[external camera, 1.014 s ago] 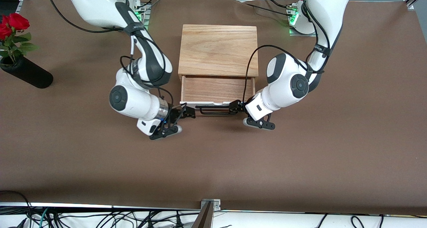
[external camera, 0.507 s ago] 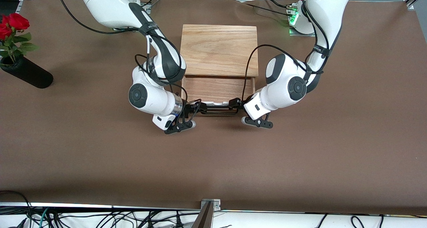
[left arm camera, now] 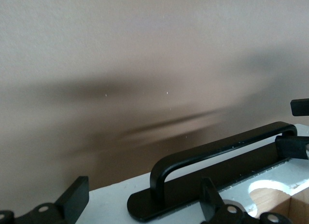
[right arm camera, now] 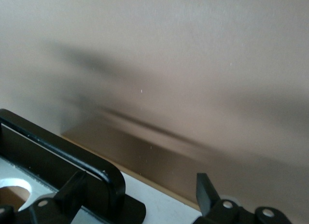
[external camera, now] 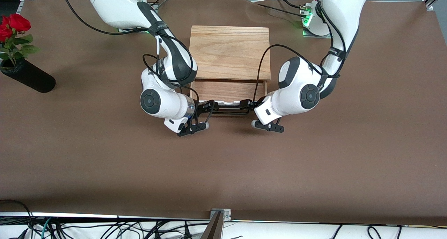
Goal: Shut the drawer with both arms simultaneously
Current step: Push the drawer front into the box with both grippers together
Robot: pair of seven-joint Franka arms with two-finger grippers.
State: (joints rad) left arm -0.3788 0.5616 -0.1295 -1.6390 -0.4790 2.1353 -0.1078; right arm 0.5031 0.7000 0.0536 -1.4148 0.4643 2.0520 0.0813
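Note:
The drawer (external camera: 227,89) sticks partly out of the light oak-grain box (external camera: 229,52); its white front panel (external camera: 228,102) and black wire handle (external camera: 228,110) face the front camera. My left gripper (external camera: 249,104) is open at the handle's end toward the left arm, against the front panel. In the left wrist view the gripper (left arm camera: 142,204) straddles that end of the handle (left arm camera: 217,147). My right gripper (external camera: 210,106) is open at the handle's other end. In the right wrist view the gripper (right arm camera: 140,195) straddles the handle's bend (right arm camera: 108,180) over the panel (right arm camera: 164,204).
A black vase (external camera: 28,78) with red roses (external camera: 13,25) lies at the right arm's end of the table. The brown table cloth (external camera: 223,169) spreads between the drawer and the front camera.
The drawer has slid farther into the box. Both grippers have moved with the front panel toward the box; the right gripper has come in from beside the drawer to the handle's end.

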